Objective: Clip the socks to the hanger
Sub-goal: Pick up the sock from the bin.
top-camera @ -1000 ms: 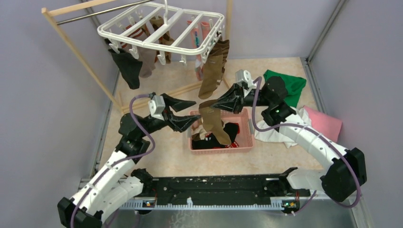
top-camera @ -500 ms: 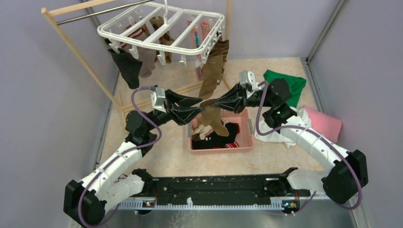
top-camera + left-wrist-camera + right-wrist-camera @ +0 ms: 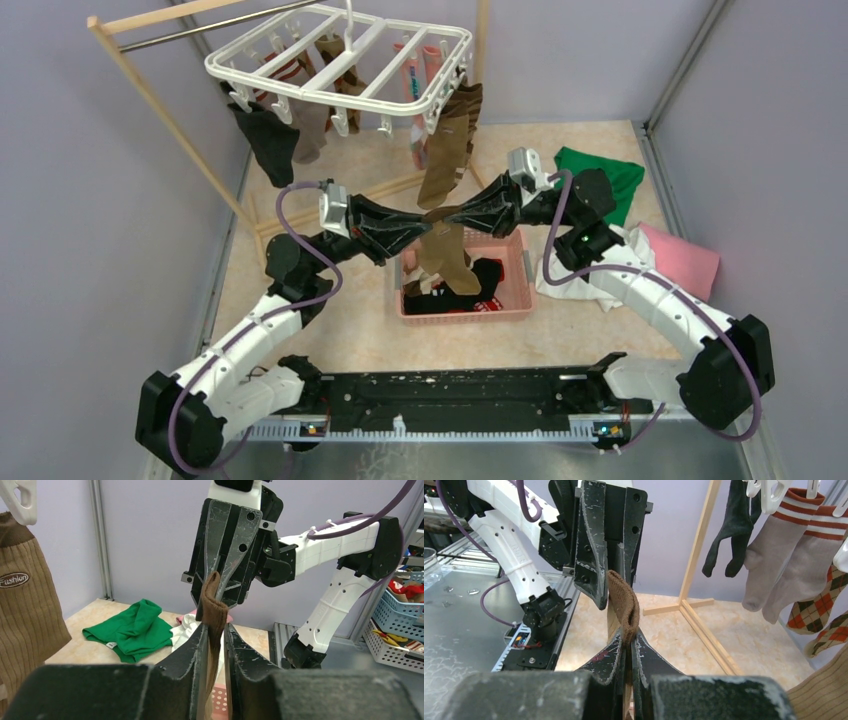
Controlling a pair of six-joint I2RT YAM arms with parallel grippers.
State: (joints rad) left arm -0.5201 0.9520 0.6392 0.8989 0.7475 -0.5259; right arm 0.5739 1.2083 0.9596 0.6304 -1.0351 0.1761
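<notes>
Left gripper [image 3: 425,228] pinches narrow on the brown sock [image 3: 445,262] hanging above the pink basket [image 3: 465,314], tip to tip with the right gripper [image 3: 452,220] clamped on the same cuff. Release the right before your left bite is firm, and the sock could drop into the basket.

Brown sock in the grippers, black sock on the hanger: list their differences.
Hold: the brown sock is pinched at its cuff by the left gripper and right gripper; the black sock hangs from a clip on the hanger. Place: the brown sock dangles over the pink basket, the black sock at the hanger's left end. Both hang limp.
</notes>
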